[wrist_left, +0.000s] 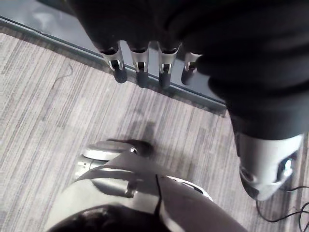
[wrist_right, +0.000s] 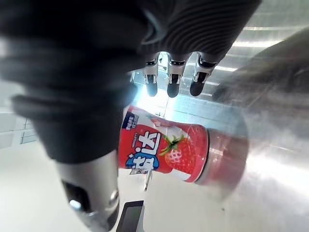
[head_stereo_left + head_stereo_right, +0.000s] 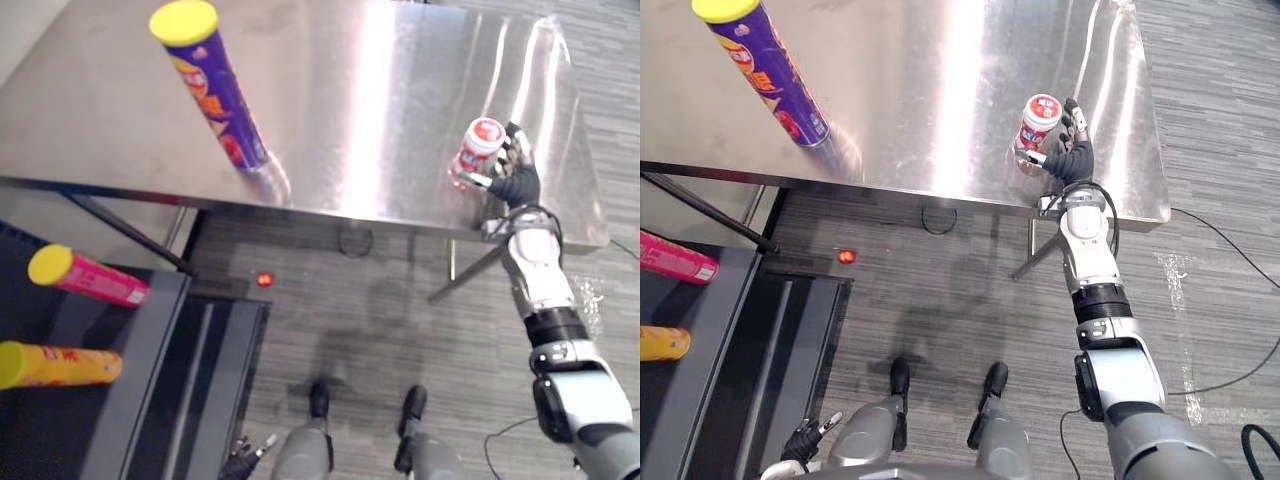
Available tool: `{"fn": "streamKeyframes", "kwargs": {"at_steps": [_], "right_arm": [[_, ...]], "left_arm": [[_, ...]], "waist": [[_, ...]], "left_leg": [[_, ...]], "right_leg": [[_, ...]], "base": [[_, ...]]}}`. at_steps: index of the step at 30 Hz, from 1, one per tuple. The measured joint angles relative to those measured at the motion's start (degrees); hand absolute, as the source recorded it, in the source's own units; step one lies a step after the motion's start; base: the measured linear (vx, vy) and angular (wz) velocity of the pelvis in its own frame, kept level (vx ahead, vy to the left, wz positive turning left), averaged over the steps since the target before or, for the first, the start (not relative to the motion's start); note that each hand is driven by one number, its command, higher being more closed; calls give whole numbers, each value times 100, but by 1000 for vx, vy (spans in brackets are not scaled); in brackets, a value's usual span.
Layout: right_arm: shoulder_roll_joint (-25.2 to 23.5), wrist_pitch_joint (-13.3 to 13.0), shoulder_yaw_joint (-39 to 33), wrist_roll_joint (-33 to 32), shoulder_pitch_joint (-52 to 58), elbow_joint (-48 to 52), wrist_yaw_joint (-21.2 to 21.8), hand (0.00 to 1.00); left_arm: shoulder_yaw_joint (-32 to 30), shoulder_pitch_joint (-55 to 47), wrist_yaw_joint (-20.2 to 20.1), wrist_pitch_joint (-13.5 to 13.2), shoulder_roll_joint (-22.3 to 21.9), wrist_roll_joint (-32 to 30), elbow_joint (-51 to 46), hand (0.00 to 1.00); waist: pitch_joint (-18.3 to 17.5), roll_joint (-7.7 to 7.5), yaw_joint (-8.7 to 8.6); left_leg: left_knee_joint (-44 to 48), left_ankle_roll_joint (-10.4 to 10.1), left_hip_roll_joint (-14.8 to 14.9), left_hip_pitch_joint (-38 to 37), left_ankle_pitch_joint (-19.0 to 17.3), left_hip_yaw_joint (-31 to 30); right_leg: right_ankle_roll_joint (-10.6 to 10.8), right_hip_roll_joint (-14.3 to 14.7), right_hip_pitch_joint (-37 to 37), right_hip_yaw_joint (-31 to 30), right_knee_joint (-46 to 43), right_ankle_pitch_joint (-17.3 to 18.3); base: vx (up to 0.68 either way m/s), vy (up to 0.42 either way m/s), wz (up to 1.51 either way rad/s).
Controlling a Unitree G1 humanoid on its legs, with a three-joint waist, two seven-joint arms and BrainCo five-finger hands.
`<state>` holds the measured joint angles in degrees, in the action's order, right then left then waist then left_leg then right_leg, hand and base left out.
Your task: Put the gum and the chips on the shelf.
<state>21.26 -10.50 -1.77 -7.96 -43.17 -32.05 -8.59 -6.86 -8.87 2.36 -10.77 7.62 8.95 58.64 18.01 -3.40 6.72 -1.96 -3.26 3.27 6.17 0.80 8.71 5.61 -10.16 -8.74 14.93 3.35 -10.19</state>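
The gum bottle (image 3: 480, 146), red and white with a strawberry picture (image 2: 164, 150), stands upright near the front right edge of the steel table (image 3: 400, 90). My right hand (image 3: 518, 180) is open just to its right, the straight fingers (image 2: 173, 83) reaching past the bottle and the thumb on its near side, so the bottle sits in the gap. The chips, a purple tube with a yellow lid (image 3: 215, 90), stand at the table's far left. My left hand (image 3: 803, 440) hangs low by my side over the carpet, its fingers (image 1: 140, 72) straight and holding nothing.
A dark shelf (image 3: 150, 380) stands low at the left, with a pink tube (image 3: 90, 278) and a yellow tube (image 3: 60, 365) standing on it. A small red object (image 3: 264, 280) lies on the grey carpet under the table's front edge.
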Motion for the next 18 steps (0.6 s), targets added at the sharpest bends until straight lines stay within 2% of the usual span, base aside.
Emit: {"fn": "streamKeyframes", "kwargs": {"at_steps": [9, 18], "right_arm": [[26, 16, -16, -114, -559, -216, -124, 0], [28, 19, -19, -218, -1177, -550, -248, 0]], "left_arm": [[23, 90, 115, 3, 6, 170, -43, 0], [18, 279, 177, 6, 13, 213, -43, 0]], "waist": [[194, 7, 0], [196, 4, 25]], "left_leg": [[-4, -10, 34, 90, 48, 12], [-107, 20, 43, 180, 151, -21]], "right_leg": [[2, 24, -85, -135, 44, 2], [2, 38, -188, -132, 55, 2]], "base": [[4, -1, -1], [34, 7, 2]]}}
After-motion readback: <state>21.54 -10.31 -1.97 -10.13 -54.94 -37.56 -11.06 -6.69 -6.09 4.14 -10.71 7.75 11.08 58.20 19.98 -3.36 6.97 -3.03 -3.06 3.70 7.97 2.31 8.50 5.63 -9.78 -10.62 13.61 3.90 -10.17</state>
